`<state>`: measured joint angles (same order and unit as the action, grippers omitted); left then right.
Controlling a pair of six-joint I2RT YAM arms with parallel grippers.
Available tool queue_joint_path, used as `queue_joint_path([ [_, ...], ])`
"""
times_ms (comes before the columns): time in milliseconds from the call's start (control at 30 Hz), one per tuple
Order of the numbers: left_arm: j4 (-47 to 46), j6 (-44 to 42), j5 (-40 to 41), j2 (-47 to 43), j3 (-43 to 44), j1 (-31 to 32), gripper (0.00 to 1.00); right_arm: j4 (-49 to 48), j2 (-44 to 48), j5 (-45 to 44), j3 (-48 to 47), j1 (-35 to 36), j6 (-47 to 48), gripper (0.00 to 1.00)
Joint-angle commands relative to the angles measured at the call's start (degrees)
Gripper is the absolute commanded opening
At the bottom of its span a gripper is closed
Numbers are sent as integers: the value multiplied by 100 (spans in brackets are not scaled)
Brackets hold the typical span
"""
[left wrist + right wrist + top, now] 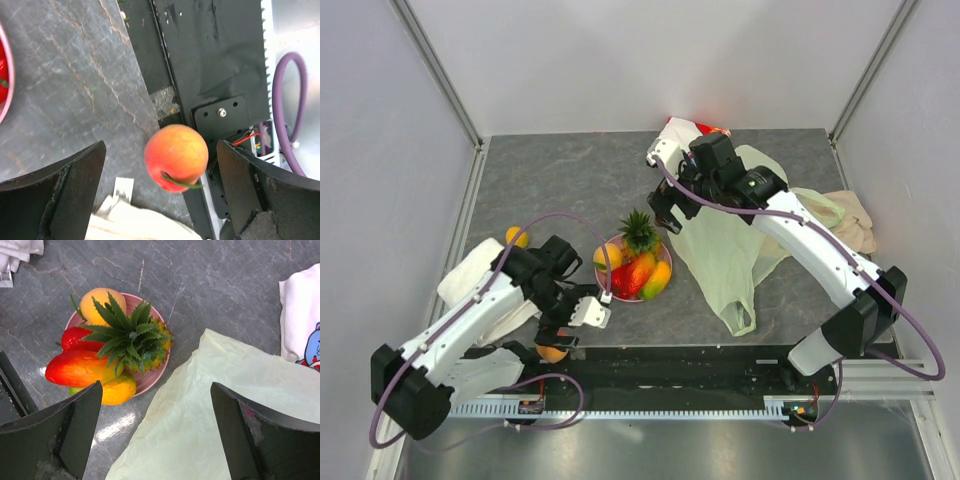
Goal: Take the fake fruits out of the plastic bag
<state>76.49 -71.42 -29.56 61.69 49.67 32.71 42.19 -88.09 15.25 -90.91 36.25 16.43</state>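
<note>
Closest in, a peach (176, 156) is lying at the table's (570, 170) near edge, left of centre. The left gripper (578, 316) is hanging over it, jaws spread wide and empty. Mid-table, a pineapple (132, 337) and a mango (77, 368) are sitting on a pink plate (156, 377). Just right of the plate, the plastic bag (725, 255) is lying flat. The right gripper (668, 212) is hovering above the bag's left edge, wide open and empty.
</note>
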Motion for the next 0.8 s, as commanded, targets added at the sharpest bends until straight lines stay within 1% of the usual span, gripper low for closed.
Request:
queue_joint_path([
  [0, 974, 373, 573, -195, -334, 209, 99, 17, -357, 189, -497, -4, 63, 98],
  [67, 833, 584, 662, 87, -344, 288, 99, 26, -533, 198, -725, -13, 45, 98],
  [100, 737, 837, 662, 254, -292, 332, 99, 17, -612, 181, -796, -4, 36, 98],
  [133, 623, 892, 671, 473, -291, 385, 99, 17, -639, 172, -883, -13, 36, 98],
  [233, 412, 980, 899, 721, -519, 552, 99, 17, -665, 84, -928, -4, 45, 98],
  [333, 289, 849, 1004, 888, -590, 622, 99, 17, -613, -4, -867, -4, 80, 98],
  [367, 192, 788, 1240, 915, -668, 779, 99, 17, -595, -21, -841, -4, 89, 98],
  [400, 113, 570, 1773, 932, -887, 842, 99, 17, -577, -39, -823, -4, 89, 98],
  [467, -71, 357, 2120, 845, -1020, 860, 99, 17, -577, -30, -796, -13, 89, 98],
  [500, -99, 174, 2191, 801, -1082, 860, 99, 17, -603, -22, -805, -13, 89, 98],
  [600, -134, 41, 2069, 765, -1108, 860, 99, 8, -691, -39, -866, -4, 98, 98],
  [767, -547, -30, 2472, 897, -1240, 869, 99, -45, -788, -83, -1007, -13, 115, 98],
])
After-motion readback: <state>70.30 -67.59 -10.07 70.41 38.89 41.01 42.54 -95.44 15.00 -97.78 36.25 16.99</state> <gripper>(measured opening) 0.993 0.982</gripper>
